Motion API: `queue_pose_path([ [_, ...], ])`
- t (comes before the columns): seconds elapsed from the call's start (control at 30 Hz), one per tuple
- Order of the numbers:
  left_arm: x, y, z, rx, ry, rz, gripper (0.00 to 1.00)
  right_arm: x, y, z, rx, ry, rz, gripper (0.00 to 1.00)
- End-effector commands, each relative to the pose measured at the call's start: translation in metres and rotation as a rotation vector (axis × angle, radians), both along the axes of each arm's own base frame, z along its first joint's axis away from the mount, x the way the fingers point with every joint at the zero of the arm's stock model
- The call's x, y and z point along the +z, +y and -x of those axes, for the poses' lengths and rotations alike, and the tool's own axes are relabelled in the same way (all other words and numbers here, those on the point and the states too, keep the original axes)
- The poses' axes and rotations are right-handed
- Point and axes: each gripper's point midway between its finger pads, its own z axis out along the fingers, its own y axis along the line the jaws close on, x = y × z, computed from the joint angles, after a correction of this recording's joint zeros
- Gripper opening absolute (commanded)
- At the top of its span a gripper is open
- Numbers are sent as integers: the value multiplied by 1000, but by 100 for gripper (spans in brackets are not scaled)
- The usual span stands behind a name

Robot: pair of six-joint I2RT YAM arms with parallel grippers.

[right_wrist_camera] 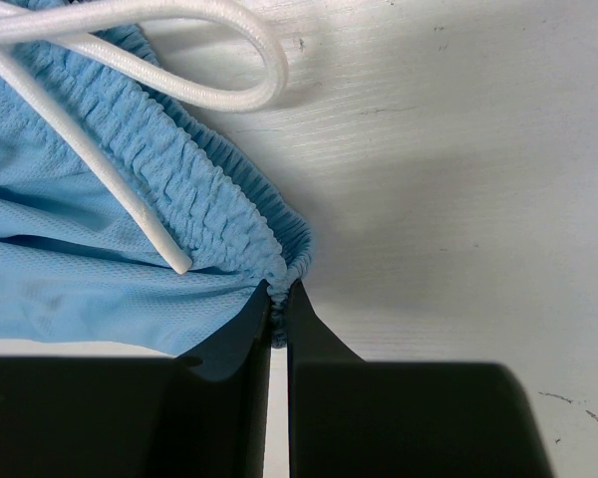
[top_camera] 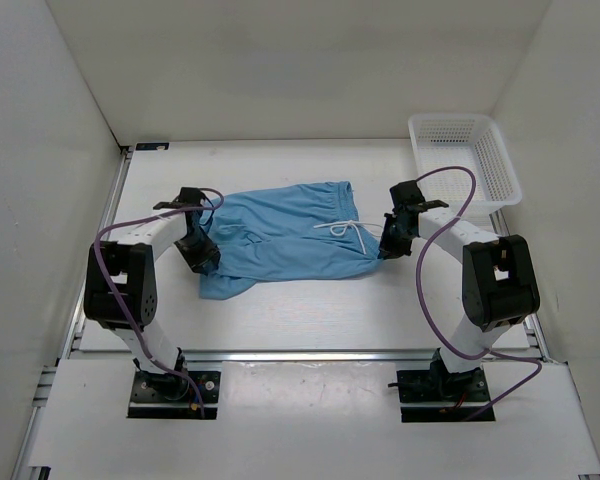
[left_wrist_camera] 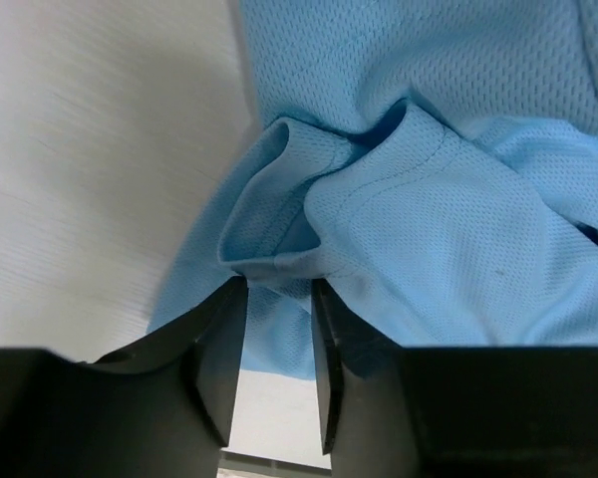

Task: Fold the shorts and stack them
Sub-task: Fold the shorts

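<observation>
The light blue shorts (top_camera: 280, 240) lie spread on the white table, waistband to the right, with the white drawstring (top_camera: 342, 228) on top. My left gripper (top_camera: 202, 254) is at the shorts' left leg end. In the left wrist view its fingers (left_wrist_camera: 279, 289) stand apart, with a bunched fold of the shorts' hem (left_wrist_camera: 379, 209) between the tips. My right gripper (top_camera: 388, 246) is at the waistband's right corner. In the right wrist view it (right_wrist_camera: 279, 291) is shut on the ruffled elastic waistband (right_wrist_camera: 194, 189), with the drawstring (right_wrist_camera: 179, 50) beside it.
A white plastic mesh basket (top_camera: 502, 170) stands at the back right corner. White walls enclose the table on the left, back and right. A metal rail (top_camera: 310, 355) runs along the near edge, in front of the arm bases.
</observation>
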Motion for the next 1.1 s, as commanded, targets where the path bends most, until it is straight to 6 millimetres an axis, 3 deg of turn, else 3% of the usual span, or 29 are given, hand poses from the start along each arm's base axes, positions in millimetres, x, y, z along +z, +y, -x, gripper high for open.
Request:
queue_pose_path([
  [0.0, 18, 9, -19, 24, -83, -32, 46, 5, -3, 3, 4, -12, 4, 0],
  [0.2, 11, 9, -23, 15, -61, -36, 52, 7, -2, 0, 4, -21, 1, 0],
  [0.3, 11, 9, -23, 15, -61, -36, 39, 7, -2, 2, 4, -12, 4, 0],
  [0.33, 14, 11, -27, 8, -72, -47, 16, 7, -2, 2, 4, -12, 4, 0],
  [0.37, 14, 11, -27, 8, -72, -47, 10, 7, -2, 2, 4, -12, 4, 0],
  [0.43, 17, 11, -30, 8, -83, -46, 10, 10, -2, -1, 4, -22, 1, 0],
  [0.7, 75, 15, -39, -1, -217, -62, 10, 17, -1, -3, 13, -33, 1, 0],
  [0.77, 79, 11, -38, -8, -225, -38, 32, 17, -1, -3, 13, -33, 1, 0],
  [0.8, 79, 8, -38, -23, -224, -25, 49, 17, -1, -3, 13, -33, 1, 0],
  [0.83, 75, 6, -34, -38, -210, -11, 59, 17, -1, -3, 13, -33, 1, 0],
  [0.87, 72, 3, -33, -41, -199, 0, 79, 17, -1, -3, 13, -33, 1, 0],
  [0.9, 64, 0, -29, -52, -174, -1, 87, 17, -1, -3, 13, -33, 1, 0],
  [0.97, 50, -1, -19, -65, -126, 6, 100, 17, -1, -3, 13, -33, 1, 0],
  [1.07, 25, 1, -9, -74, -64, 0, 100, 17, -1, -3, 13, -33, 1, 0],
])
